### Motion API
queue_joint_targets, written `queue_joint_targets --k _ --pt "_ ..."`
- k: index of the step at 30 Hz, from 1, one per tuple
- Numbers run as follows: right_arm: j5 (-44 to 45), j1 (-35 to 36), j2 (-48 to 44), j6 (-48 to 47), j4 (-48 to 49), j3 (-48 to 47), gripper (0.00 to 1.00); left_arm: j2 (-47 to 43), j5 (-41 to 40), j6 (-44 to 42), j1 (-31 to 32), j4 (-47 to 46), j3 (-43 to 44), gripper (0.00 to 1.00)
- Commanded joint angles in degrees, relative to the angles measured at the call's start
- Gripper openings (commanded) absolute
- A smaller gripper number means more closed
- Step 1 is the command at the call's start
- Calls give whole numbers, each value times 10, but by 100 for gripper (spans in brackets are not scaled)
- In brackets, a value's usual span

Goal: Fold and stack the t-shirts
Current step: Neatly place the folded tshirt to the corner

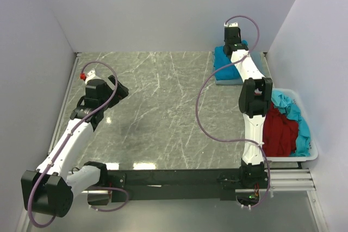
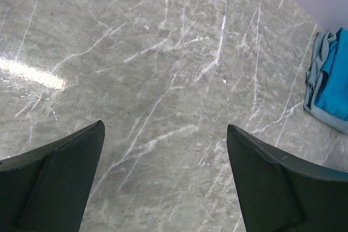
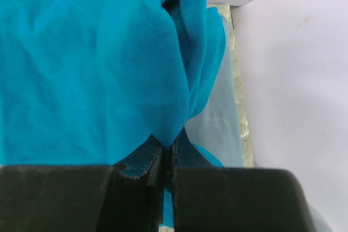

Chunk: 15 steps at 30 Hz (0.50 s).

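Right gripper (image 3: 167, 158) pinches the teal-blue shirt (image 3: 65, 69) over the grey-blue shirt (image 3: 217, 126), one o'clock; left gripper (image 2: 164, 129) gapes empty; red shirt (image 1: 280, 130) and turquoise shirt (image 1: 286, 105) wait unfolded in the three-o'clock bin (image 1: 304, 157).

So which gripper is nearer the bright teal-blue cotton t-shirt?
Right. The right gripper pinches a fold of the bright teal-blue cotton t-shirt; the left gripper hangs open over the marble table, far off.

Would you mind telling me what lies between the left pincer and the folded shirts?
Only bare marble table: the top view shows nothing between the left pincer and the folded shirts; the left wrist view agrees.
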<state>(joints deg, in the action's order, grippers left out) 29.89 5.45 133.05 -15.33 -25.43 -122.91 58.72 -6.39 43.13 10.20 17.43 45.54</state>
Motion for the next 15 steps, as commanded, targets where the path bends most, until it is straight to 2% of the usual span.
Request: queue_joint_targets --k 1,3,5,6,7,8,9,15 --pt "-2 -9 14 0 42 -41 0 5 -7 -7 0 -21 30 99" --pt "-4 -13 19 1 47 -44 4 5 -10 -5 0 -21 31 99" --pt "-3 -16 26 1 58 -43 14 5 -11 -6 0 -23 32 99" --pt "2 -18 28 1 63 -44 38 6 -11 -5 0 -24 32 99" --pt "7 -20 33 2 71 -45 54 5 -10 -5 0 -24 32 100" --pt "12 -22 35 2 73 -46 64 7 -9 -4 0 -23 32 99" --pt "22 -23 37 5 78 -47 81 9 -9 -4 0 -22 36 99" --pt "14 -26 8 13 78 -42 86 2 -6 -4 0 -20 41 100"
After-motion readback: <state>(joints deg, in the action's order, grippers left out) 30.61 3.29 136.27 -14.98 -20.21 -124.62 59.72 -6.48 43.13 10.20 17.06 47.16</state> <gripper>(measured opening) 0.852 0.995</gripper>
